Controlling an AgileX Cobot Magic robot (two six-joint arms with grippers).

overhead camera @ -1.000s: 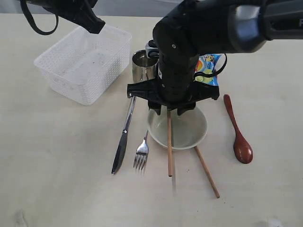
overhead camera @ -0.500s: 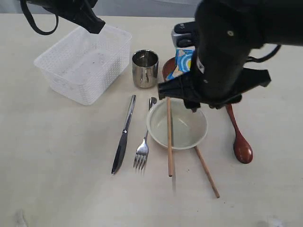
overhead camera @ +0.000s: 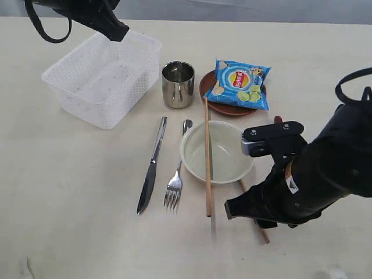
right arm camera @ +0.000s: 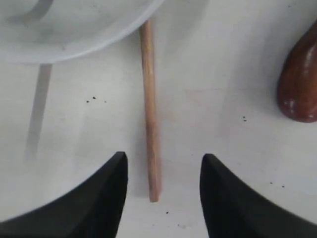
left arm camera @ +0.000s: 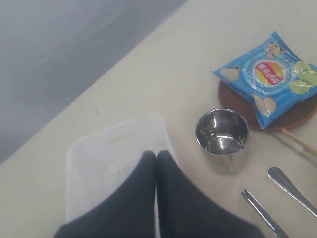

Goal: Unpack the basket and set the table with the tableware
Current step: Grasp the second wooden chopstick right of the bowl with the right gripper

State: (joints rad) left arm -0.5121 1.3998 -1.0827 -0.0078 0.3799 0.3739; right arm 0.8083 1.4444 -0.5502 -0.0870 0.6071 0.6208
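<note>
White perforated plastic basket [overhead camera: 75, 104], cream table's [overhead camera: 70, 203] far-left corner, looks empty. Steel cup [overhead camera: 178, 84], steel knife [overhead camera: 152, 165], steel fork [overhead camera: 174, 186] and cream round bowl [overhead camera: 226, 160] set out mid-table.
Left wrist: left gripper [left arm camera: 156, 156] pinched shut, empty, above basket.
Right wrist: right gripper [right arm camera: 163, 158] spread wide, straddling wooden chopstick [right arm camera: 149, 109] end beside bowl rim. Chopsticks unpaired; tidying likely left.

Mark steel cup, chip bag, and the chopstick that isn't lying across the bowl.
steel cup [overhead camera: 178, 94], exterior view, outer wall.
chip bag [overhead camera: 239, 84], exterior view, middle of printed front.
chopstick [right arm camera: 150, 124], right wrist view, middle of the visible shaft.
</note>
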